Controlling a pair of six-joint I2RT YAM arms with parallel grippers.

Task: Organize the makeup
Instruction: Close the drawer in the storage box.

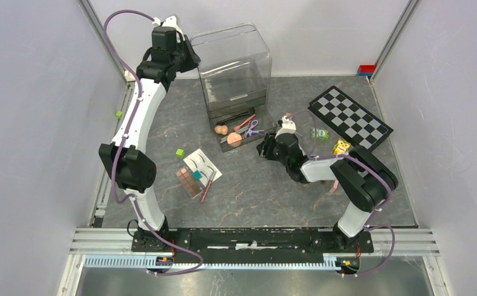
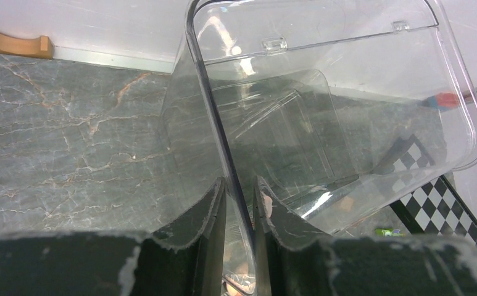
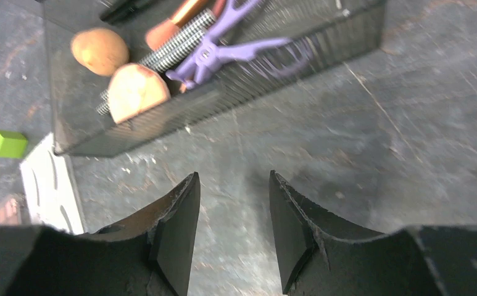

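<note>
The left tool [image 2: 239, 192] is hanging at about 11 o'clock of the surface [image 1: 254, 191] and is pinching the left side wall of the clear organizer [image 1: 236, 58], with its fingers [image 2: 211, 209] pressing on either side of the thin plastic edge. The organizer's dark drawer [image 3: 322, 46] is sitting pulled out toward 6 o'clock. Inside it are lying the lilac scissors [image 3: 211, 52], a peach sponge [image 3: 135, 91], a second rounded sponge [image 3: 100, 49] at the first one's 10 o'clock, and what looks like a brush with an orange handle [image 3: 185, 13], too blurred to be sure of. The right tool [image 3: 232, 185] is hovering just off the drawer's front, at about 4 o'clock of it in the top view, with its fingers spread and only bare surface showing between them. At 8 o'clock of the drawer and well apart from it, the white eyebrow card [image 1: 202, 164] is lying flat. A brown eyeshadow palette [image 1: 188, 182] is lying just beside the card at its 7 o'clock, and a thin pencil [image 1: 208, 187] is lying along its near edge. A teal cube [image 1: 197, 175] is sitting where card and palette meet, and a green cube [image 1: 179, 153] is sitting near the card's 10 o'clock. The checkerboard [image 1: 350, 117] is lying at 2 o'clock of the surface, with a small green packet [image 1: 319, 134] just beside its near left edge.
</note>
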